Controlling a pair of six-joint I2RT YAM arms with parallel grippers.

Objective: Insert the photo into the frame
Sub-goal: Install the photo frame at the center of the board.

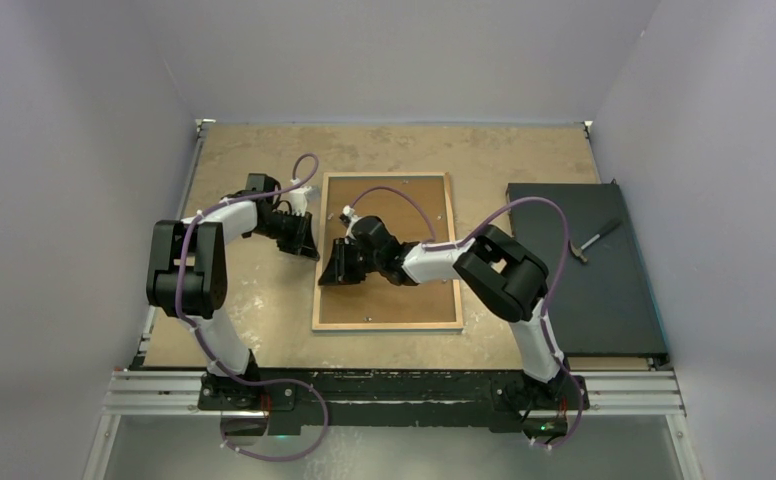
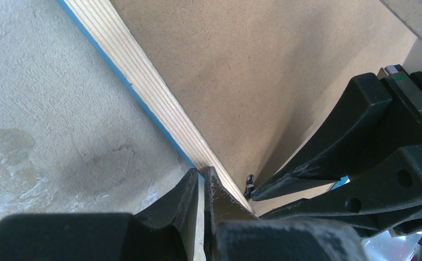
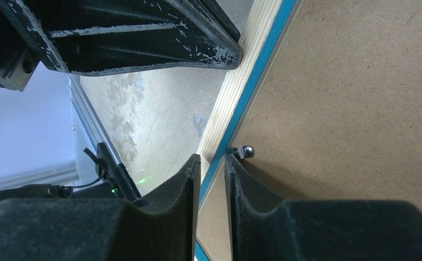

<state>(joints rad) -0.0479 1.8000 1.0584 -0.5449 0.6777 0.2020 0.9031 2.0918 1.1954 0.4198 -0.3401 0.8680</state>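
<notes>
The frame (image 1: 388,325) lies face down in the middle of the table, its wood rim up and a blue edge showing in the left wrist view (image 2: 143,98). A brown backing board (image 1: 404,300) fills it. The photo is out of view. My left gripper (image 1: 306,247) is shut, and its tips (image 2: 202,176) rest at the outer left rim. My right gripper (image 1: 332,272) reaches in from the right. Its jaws (image 3: 212,160) stand a narrow gap apart over the rim's inner edge, beside a small metal tab (image 3: 244,151).
A black board (image 1: 584,270) lies at the right of the table with a small hammer-like tool (image 1: 596,240) on it. The two grippers are close together at the frame's left rim. Bare table (image 1: 254,300) lies left of the frame.
</notes>
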